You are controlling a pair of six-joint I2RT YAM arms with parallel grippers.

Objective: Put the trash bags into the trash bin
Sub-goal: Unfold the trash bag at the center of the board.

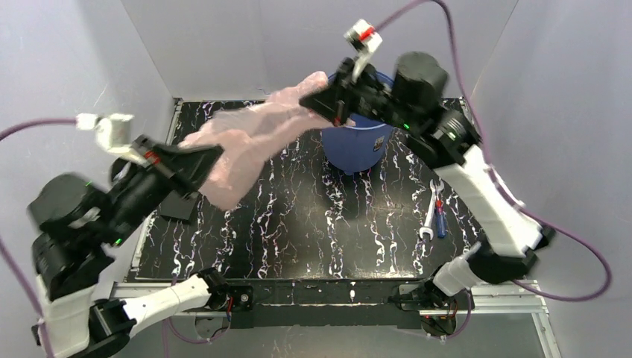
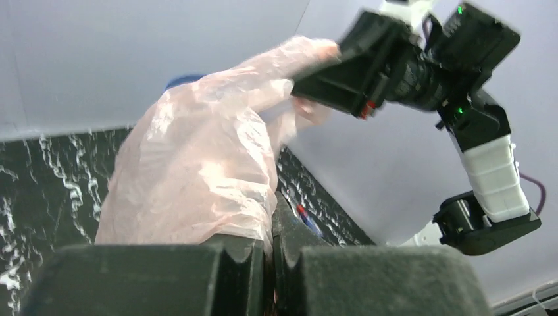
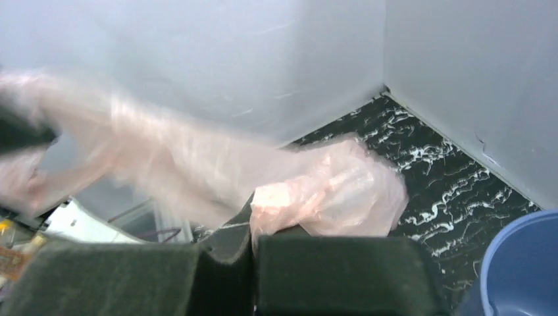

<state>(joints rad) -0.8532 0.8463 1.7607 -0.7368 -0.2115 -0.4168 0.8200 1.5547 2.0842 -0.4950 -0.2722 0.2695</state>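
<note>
Table: black, white-veined. From above we see the blue bin upright at the far side, partly hidden by the right arm. The right wrist view catches only its rim, the left wrist view a blue sliver. The pink bag is stretched between both claws, outside the bin and to its left. The left claw pinches one end, the right claw the other. Each wrist view shows fingers closed tight on film. Only the top view shows a wrench lying at the right.
</note>
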